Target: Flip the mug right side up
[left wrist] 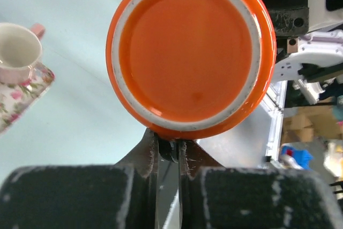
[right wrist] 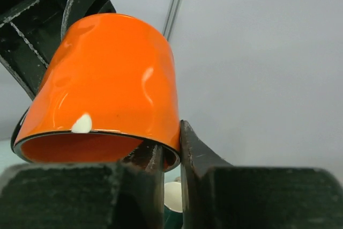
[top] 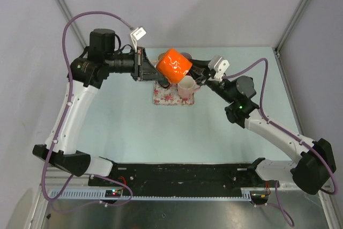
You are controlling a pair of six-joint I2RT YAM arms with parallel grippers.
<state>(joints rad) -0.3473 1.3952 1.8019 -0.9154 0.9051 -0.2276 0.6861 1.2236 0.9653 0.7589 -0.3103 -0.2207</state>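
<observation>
Mug hangs in the air above the far side of the bench, over the floral saucer. Left fingers pinch its handle. Right fingers pinch the rim wall, one inside and one outside. I judge this double hold to be a handover so the mug can be reoriented.

The orange mug is smooth, glossy glazed ceramic.

- Robotics lab cell: plain grey walls around a pale teal table.
- Aluminium frame posts at 11 and 1 o'clock.
- Two robot arms bolted to a black rail at 6 o'clock.
</observation>
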